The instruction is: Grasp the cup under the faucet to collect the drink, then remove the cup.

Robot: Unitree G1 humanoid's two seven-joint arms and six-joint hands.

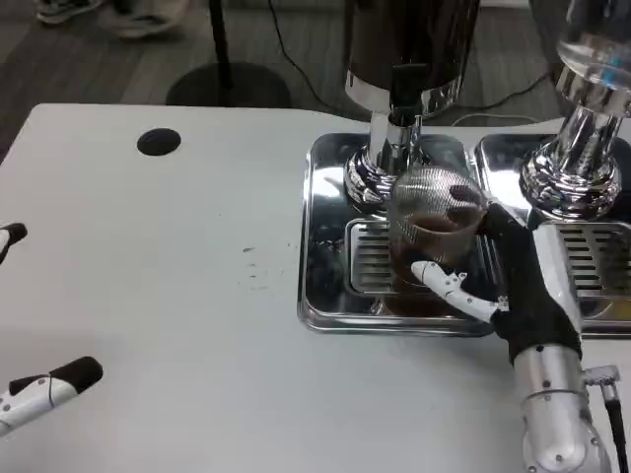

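A: Progress — how far is it?

B: The right hand (513, 286) has its fingers (444, 281) wrapped round the cup (432, 232), grasping it. The cup is held tilted just over the drip tray (320, 246), directly below the faucet (402, 108), near the bench's far right edge. Dark drink already sits in its lower half, so I judge the grasp done and the filling under way or nearly finished.

A: What is left?

B: Taking the cup away — lifting it clear of the tray and out from under the spout. I cannot tell whether liquid is running at this instant.

A: And the left hand?

B: The left hand (44, 389) is by the bench's near left edge, well apart from the cup, with its fingers loose and holding nothing.

A: Anything in the way?

B: The dispenser's chrome base (370, 182) stands just behind the cup, and the tray's raised rim rings it in front. A second dispenser (572, 177) with its own tray stands just beside, toward the right edge, close to the right forearm. A black round hole (159, 142) lies in the bench toward the far left corner, well off the path.
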